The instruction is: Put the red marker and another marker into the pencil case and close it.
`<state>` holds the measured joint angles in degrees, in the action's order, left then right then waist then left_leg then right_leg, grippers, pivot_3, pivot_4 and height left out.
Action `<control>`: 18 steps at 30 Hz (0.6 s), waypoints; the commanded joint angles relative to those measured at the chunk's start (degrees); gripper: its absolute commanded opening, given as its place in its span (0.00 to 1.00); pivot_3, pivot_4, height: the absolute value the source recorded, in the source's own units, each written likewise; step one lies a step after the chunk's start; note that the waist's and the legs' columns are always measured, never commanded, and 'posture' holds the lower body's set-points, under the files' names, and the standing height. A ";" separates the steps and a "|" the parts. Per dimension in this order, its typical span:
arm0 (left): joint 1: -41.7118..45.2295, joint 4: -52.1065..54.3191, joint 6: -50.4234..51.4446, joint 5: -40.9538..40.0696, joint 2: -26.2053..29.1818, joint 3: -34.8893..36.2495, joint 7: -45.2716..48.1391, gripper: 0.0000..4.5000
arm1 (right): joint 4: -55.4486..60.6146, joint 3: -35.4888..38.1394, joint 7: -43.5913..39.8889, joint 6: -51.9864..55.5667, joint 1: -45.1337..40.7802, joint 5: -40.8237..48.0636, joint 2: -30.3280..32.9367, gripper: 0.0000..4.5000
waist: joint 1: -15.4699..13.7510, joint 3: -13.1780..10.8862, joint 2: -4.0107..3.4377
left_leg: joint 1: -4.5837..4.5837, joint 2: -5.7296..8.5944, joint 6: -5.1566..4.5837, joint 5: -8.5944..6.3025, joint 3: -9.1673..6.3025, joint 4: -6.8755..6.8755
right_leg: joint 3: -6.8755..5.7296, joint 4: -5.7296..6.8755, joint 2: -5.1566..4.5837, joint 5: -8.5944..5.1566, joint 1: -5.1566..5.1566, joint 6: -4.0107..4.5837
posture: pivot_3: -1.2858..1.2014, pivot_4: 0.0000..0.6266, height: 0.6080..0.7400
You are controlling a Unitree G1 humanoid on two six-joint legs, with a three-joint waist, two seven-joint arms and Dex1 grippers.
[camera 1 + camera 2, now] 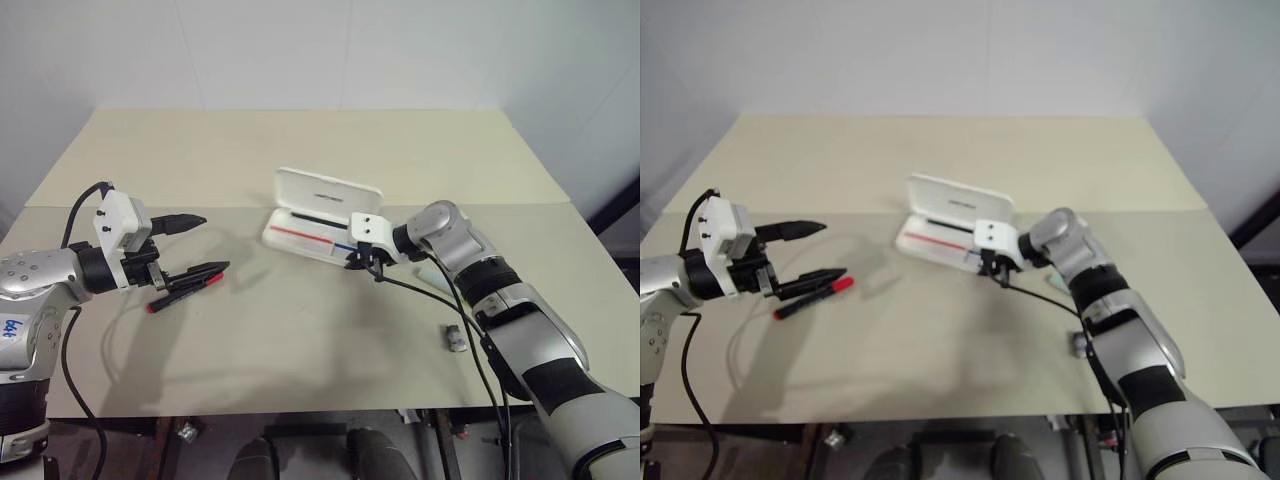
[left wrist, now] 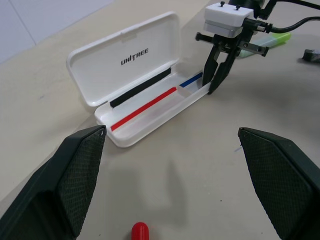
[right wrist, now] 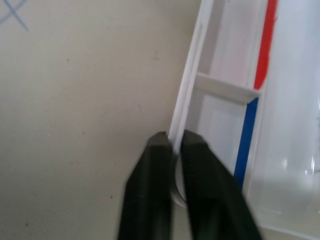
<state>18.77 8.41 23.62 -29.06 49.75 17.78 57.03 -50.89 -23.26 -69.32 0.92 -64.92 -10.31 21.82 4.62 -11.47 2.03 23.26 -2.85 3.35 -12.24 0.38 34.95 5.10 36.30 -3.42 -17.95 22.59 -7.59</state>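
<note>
The white pencil case [image 1: 325, 192] lies open mid-table, its lid [image 2: 135, 60] standing up at the back and its tray holding no marker. My right gripper [image 1: 362, 262] is shut on the tray's front wall at its right end, the fingers [image 3: 160, 150] pinching the thin rim. The red marker [image 1: 185, 292] lies on the table at the left, its red end [image 2: 140, 231] toward the case. Just above it hovers my left gripper [image 1: 215, 243], open and empty. Another marker, the lime-capped highlighter [image 2: 272, 39], lies behind my right wrist.
A small grey block [image 1: 456, 338] sits on the table near the front edge under my right forearm. Black cables hang from both wrists. The table runs back to a white wall, with a seam across its middle.
</note>
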 commanded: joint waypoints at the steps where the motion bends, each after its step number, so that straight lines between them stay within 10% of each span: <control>1: -0.01 1.94 -0.12 -1.02 0.84 1.87 -0.47 1.00 | -1.68 0.19 0.91 -0.76 -0.67 -1.44 0.04 0.01 | 0.19 0.00 0.00 | 0.00 0.00 0.00 0.00 0.00 0.03 | 0.00 0.02 0.00 0.03 0.00 0.00 | 0.52 0.24 1.00; 8: 1.01 1.99 -0.19 -1.19 0.33 1.03 -0.42 1.00 | 0.78 1.76 -1.10 -2.58 -0.71 0.15 1.68 0.01 | 0.16 0.00 0.00 | -0.01 0.00 0.00 0.00 -0.03 0.08 | 0.00 0.12 0.00 0.03 0.00 0.01 | 0.52 0.24 1.00; 18: 1.55 0.92 -0.53 -0.94 -0.47 -0.14 -0.10 1.00 | 36.29 4.21 -11.26 11.90 11.76 6.18 12.93 0.01 | -0.07 -0.04 0.00 | 0.16 -0.01 0.03 -0.21 -0.03 0.03 | -0.01 0.01 0.01 -0.11 0.14 0.00 | 0.52 0.24 1.00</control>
<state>19.73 8.45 23.66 -29.10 49.43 17.09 57.07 -20.85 -21.30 -79.41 10.09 -53.31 -6.30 33.50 4.55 -11.51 2.02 23.41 -2.86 3.39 -12.47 0.38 34.98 5.10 36.31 -3.41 -18.07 22.74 -7.59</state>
